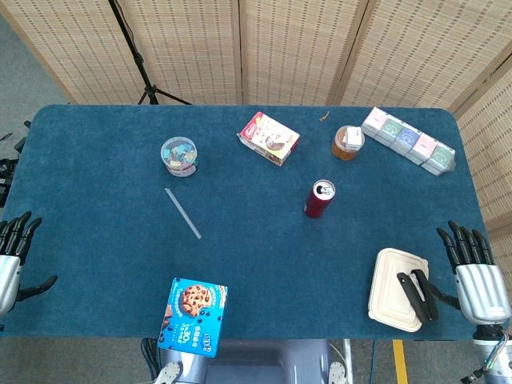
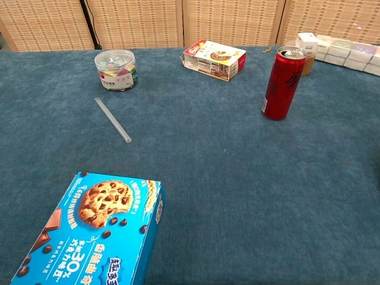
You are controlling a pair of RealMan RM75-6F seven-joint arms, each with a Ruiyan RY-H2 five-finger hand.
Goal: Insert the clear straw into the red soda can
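Your left hand (image 1: 12, 256) and right hand (image 1: 476, 276) hover at the side table edges, fingers spread, holding nothing. Just inside your right fingers lies a takeaway box (image 1: 396, 288). The straw (image 1: 182, 213) lies flat, well beyond your left fingertips. The red can (image 1: 319, 199) stands upright farther out, well apart from both hands.

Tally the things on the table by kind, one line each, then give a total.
Boxes: 2, blue cookie box and red-and-white box
Cans: 1, red soda can
Straws: 1, clear straw
Round containers: 2, clear tub, amber jar
Packet rows: 1
Clamshell trays: 1
Black tools: 1
Total: 9
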